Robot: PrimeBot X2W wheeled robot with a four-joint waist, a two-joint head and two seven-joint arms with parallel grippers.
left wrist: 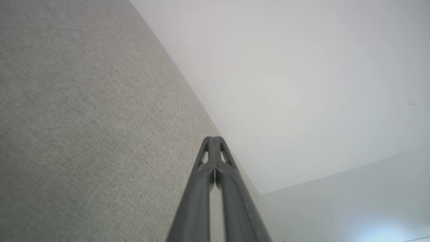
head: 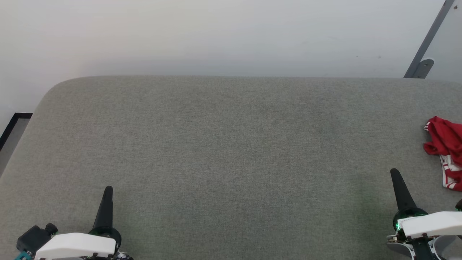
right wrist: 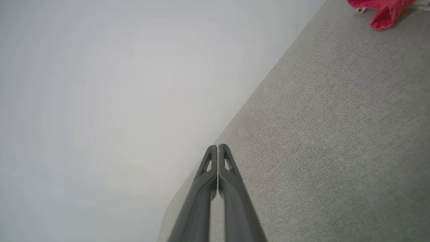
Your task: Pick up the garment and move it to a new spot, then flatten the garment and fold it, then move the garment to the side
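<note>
Dark-fingered left gripper (head: pixel 108 190): tips pressed together, empty, near edge of grey fabric surface (head: pixel 231 151). Right gripper (head: pixel 395 174): likewise closed, holding nothing. Progress: apparently none; pickup, flattening, folding and set-aside all remain. Garment (head: pixel 444 142): red, crumpled, beyond and right of the right gripper, apart.

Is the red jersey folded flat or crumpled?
Crumpled: the red jersey lies bunched in a heap on the gray padded surface, not spread.

jersey (head: pixel 445 142) on the surface (head: pixel 231 151) at its right edge, beyond and right of the right pincer (head: pixel 394 173); left pincer (head: pixel 108 189) far left.
</note>
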